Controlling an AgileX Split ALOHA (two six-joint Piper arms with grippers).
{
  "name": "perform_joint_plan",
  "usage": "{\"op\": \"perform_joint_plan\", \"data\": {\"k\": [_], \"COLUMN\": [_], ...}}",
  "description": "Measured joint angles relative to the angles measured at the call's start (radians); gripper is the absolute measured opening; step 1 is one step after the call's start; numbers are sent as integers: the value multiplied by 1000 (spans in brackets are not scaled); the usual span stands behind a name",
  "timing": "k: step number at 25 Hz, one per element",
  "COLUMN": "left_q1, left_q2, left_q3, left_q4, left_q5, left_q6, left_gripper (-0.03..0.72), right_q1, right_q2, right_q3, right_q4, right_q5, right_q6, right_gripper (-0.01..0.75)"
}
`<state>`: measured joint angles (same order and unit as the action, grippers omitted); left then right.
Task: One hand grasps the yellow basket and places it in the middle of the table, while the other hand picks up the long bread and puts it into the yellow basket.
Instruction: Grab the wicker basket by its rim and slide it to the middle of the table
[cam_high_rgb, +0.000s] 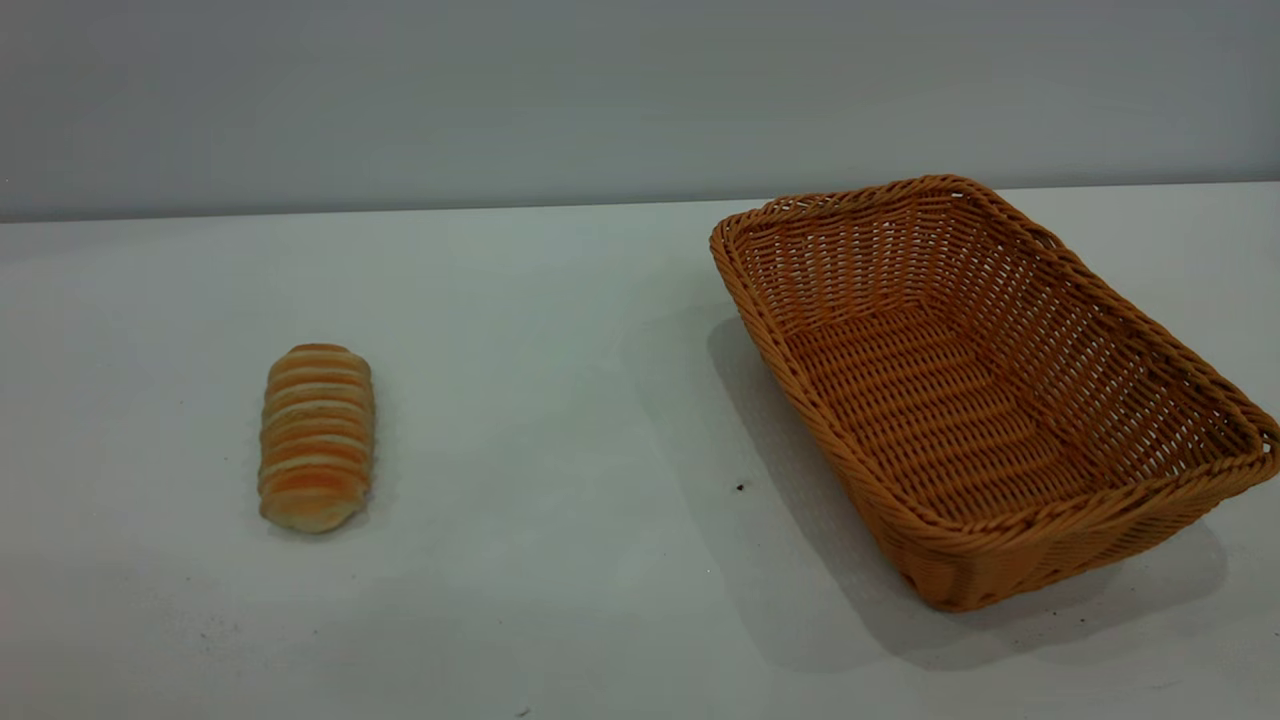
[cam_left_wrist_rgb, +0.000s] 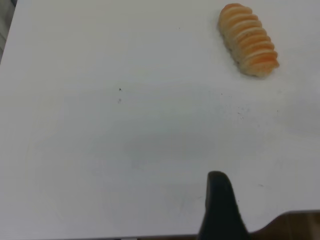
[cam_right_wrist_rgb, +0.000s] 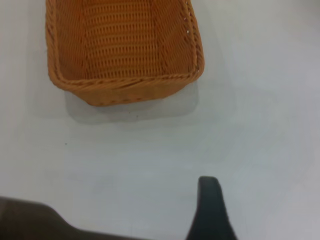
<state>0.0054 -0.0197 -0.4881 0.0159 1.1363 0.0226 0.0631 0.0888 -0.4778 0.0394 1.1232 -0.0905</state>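
The long bread (cam_high_rgb: 317, 437) lies at about 8 o'clock on the white table (cam_high_rgb: 560, 400), long axis running 12 to 6. The left gripper (cam_left_wrist_rgb: 220, 207) is the nearer one, with the ridged, striped roll ahead of it. The yellow basket (cam_high_rgb: 1000, 560) (stiff openwork wicker, braided rim) sits empty at 3 o'clock, ahead of the right gripper (cam_right_wrist_rgb: 210, 210). Whether either pincer is spread or closed, I cannot tell.
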Motion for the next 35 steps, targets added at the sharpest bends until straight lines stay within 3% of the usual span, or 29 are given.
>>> {"op": "perform_joint_plan", "data": {"k": [28,35], "left_q1": [-1,-85], "left_q2": [0,0], "left_q3": [0,0], "left_q4": [0,1], "left_q5": [0,0], "left_q6": [0,0], "left_gripper": [559,559], "right_q1": [0,0], "right_q2": [0,0], "right_q3": [0,0], "right_q4": [0,0], "right_q5": [0,0], "right_q6": [0,0], "right_gripper": [533,533]}}
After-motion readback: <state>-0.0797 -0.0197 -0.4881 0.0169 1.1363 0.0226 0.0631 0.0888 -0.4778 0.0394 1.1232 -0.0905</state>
